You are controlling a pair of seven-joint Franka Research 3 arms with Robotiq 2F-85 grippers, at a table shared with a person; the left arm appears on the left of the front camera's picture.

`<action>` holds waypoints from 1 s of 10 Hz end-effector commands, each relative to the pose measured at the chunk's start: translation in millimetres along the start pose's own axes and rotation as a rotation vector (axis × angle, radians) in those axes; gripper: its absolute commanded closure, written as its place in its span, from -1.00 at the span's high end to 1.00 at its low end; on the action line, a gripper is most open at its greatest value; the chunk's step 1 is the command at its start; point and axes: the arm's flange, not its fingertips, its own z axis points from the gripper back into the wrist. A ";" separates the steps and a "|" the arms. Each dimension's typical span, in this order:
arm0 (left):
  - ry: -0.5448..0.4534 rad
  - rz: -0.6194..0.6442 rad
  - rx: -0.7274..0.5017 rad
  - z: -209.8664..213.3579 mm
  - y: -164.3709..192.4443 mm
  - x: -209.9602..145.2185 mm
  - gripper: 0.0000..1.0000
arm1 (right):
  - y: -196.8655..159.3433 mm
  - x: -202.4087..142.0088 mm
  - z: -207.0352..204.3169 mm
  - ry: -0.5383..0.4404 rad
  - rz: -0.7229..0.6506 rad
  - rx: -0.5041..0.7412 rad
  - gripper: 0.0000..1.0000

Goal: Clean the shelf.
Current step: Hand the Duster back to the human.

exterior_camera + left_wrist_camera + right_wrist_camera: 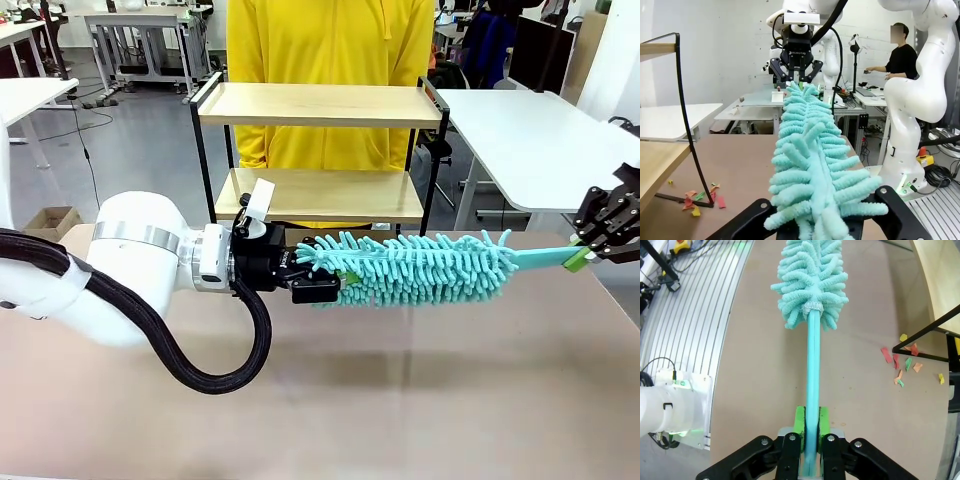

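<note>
Shelf (320, 104): I log it as a small two-tier rack, two pale wooden boards in a thin black frame with raised side rails. It stands upright at the far middle of the brown tabletop (400, 400), directly in front of a person in a yellow top (330, 40). Both boards look bare from the front view.

Paper scraps (905, 365): I count several small red, orange and yellow bits lying on the tabletop beside the shelf's black foot; they show again in the left wrist view by the frame's base.

Duster (420, 265): turquoise chenille head on a matching flat handle, lying level above the tabletop just in front of the shelf's lower tier, spanning from one arm to the other and crossing the near approach to the shelf.

Left gripper (335, 280): I see its fingers pressed together on the fluffy end of the duster head, pads buried in the pile.

Right gripper (810, 427): its green pads flank the handle's end on both sides; from my screens I cannot tell whether they press it or stand slightly off.

White tables sit behind and to the right of the shelf.
</note>
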 end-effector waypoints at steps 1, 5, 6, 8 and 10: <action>-0.002 -0.002 -0.013 -1.6 -0.7 0.4 -1.00 | 0.0 -0.5 0.2 -0.001 -0.001 -0.001 0.42; -0.002 -0.002 -0.013 -1.6 -0.7 0.4 -1.00 | 14.7 -4.4 43.7 -0.181 -0.042 -0.018 1.00; -0.002 -0.002 -0.013 -1.6 -0.7 0.4 -1.00 | 19.2 -9.5 58.7 -0.267 -0.053 -0.048 0.90; -0.002 -0.002 -0.013 -1.6 -0.7 0.4 -1.00 | 26.3 -35.4 87.0 -0.404 -0.147 -0.152 1.00; -0.002 -0.002 -0.013 -1.6 -0.7 0.4 -1.00 | 34.2 -74.5 105.3 -0.564 -0.215 -0.212 1.00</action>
